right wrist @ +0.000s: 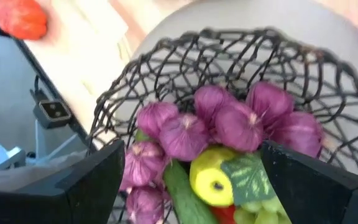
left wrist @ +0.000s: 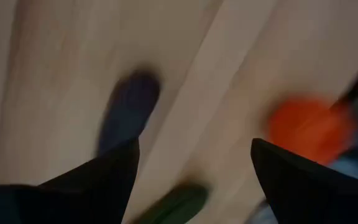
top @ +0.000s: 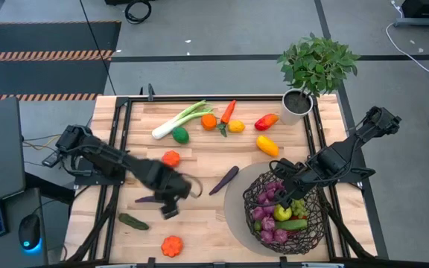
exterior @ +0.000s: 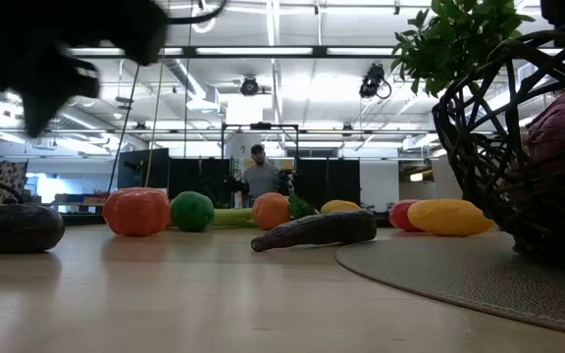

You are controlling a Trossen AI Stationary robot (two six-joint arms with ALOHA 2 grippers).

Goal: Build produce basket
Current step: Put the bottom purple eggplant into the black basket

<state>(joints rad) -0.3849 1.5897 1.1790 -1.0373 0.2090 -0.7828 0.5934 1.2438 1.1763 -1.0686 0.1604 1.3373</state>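
High view: left claw (top: 171, 202), spread wide and empty, hovers over the surface's front-left region near a dark eggplant (top: 147, 199); right claw (top: 287, 181), also wide, hangs above the basket (top: 253, 195) of produce (top: 280, 214) at the front-right corner.

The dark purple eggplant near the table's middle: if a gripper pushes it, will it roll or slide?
The eggplant is long, curved and tapered, so it would probably pivot or slide rather than roll straight. It looks wrinkled and dull in the low view, but it may still slip between fingers.
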